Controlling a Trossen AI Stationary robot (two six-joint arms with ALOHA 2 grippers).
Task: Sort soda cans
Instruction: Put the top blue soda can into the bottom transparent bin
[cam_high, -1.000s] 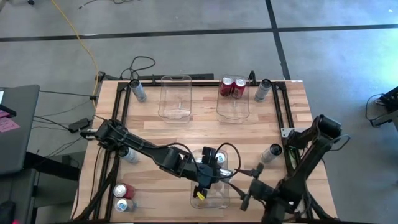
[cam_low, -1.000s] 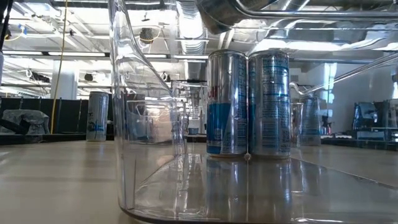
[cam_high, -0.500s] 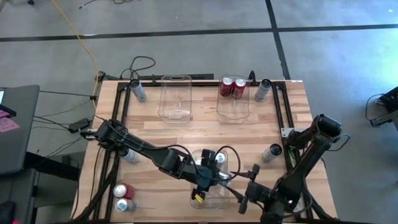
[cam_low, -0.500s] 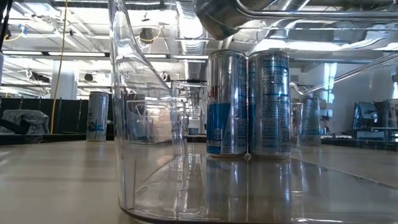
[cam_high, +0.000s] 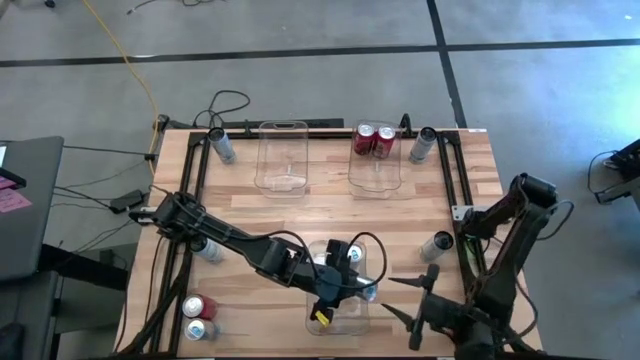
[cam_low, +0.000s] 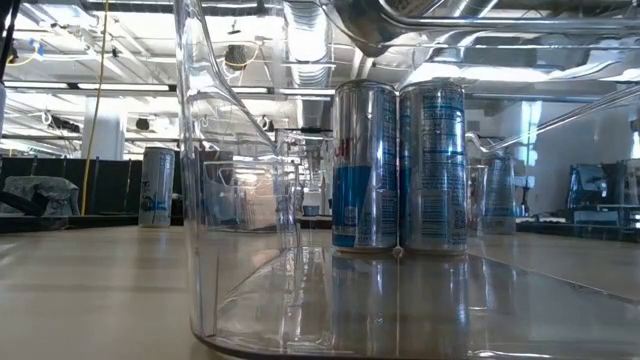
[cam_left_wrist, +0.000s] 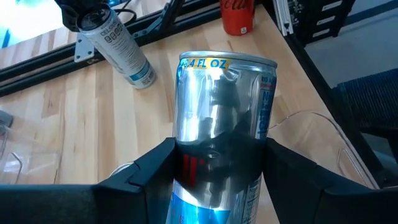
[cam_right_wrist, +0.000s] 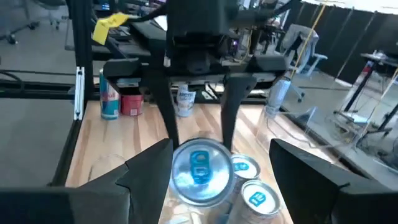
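Two cans, one red and one pale, stand at the near left corner of the tabletop, and another pale one stands beside the left arm. The left gripper hangs over the near clear bin, clamped on a silver-blue can held tilted on its side; it has barely moved in the last second. Two matching cans already stand upright together inside that bin. The right gripper, fingers spread wide and empty, has pulled back from the bin's right wall toward the near right corner. That retreat likely lines it up to take the can from the left gripper. Room inside the bin is tight beside the two standing cans, and its walls are close. Farther right, a grey can stands alone. Along the far edge are an empty bin and a bin holding two red cans.
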